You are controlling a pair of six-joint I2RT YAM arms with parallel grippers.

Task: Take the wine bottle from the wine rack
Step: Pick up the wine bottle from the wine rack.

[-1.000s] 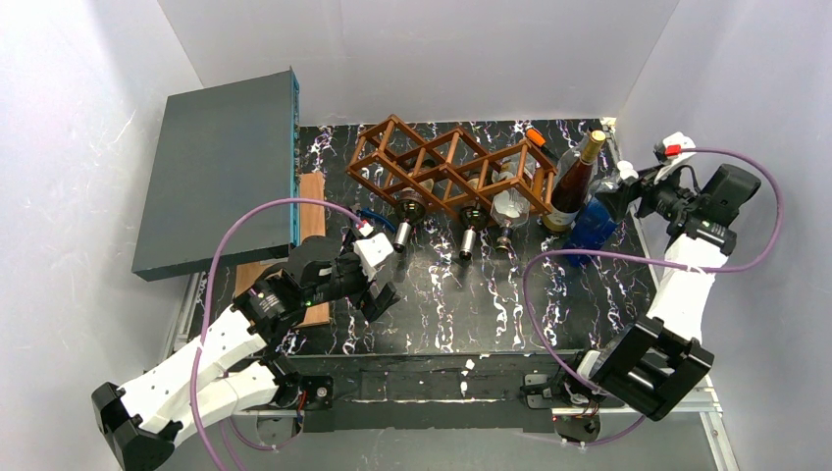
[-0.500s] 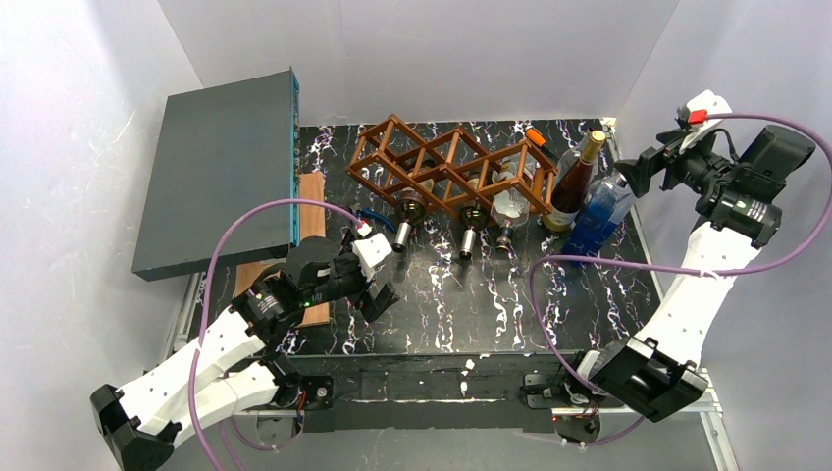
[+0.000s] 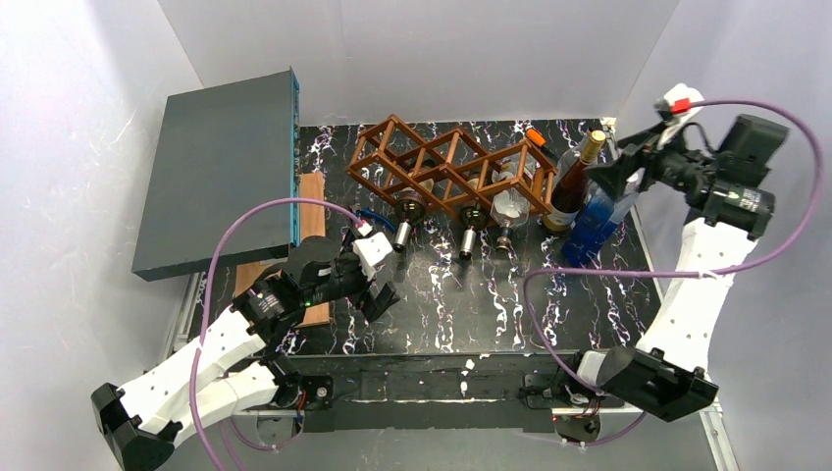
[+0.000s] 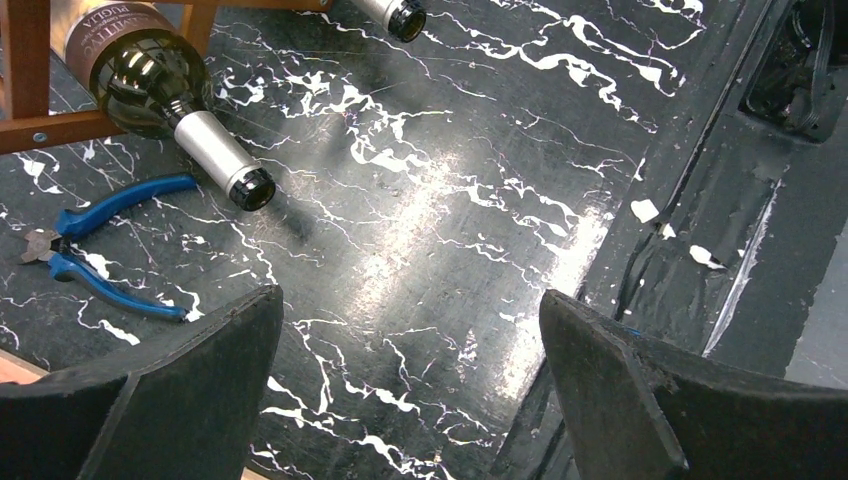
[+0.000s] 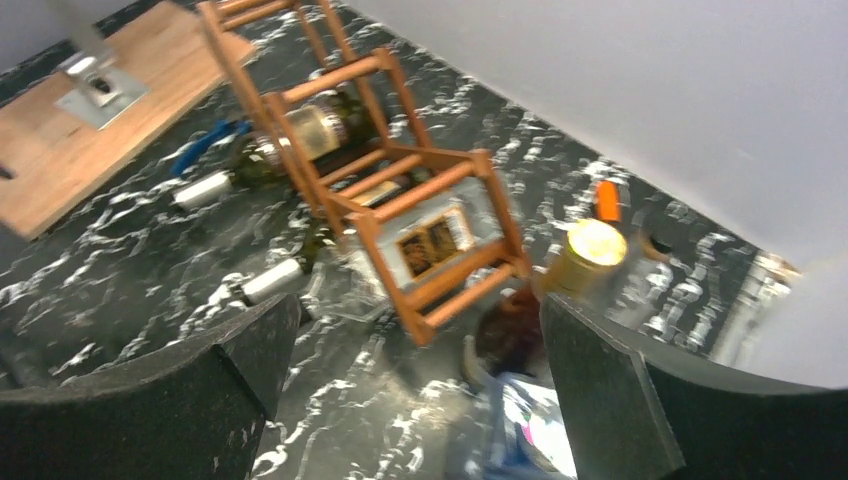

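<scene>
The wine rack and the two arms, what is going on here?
Two robot arms work at a wooden wine rack that holds three bottles, lying with their necks toward the arms. The right gripper is open and empty, raised by the rack's right end above a dark bottle and a blue bottle standing upright. The left gripper, also open, hovers low over the table near blue pliers. No bottle is gripped.

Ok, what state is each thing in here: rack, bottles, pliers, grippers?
wine rack: standing on the table, holding three bottles.
left racked bottle: lying in its cell, neck sticking out.
middle racked bottle: same.
clear racked bottle: same.
brown bottle: upright beside the rack.
blue bottle: standing beside the brown bottle.
pliers: flat on the table, handles spread.
left gripper: open, empty.
right gripper: open, empty.
</scene>
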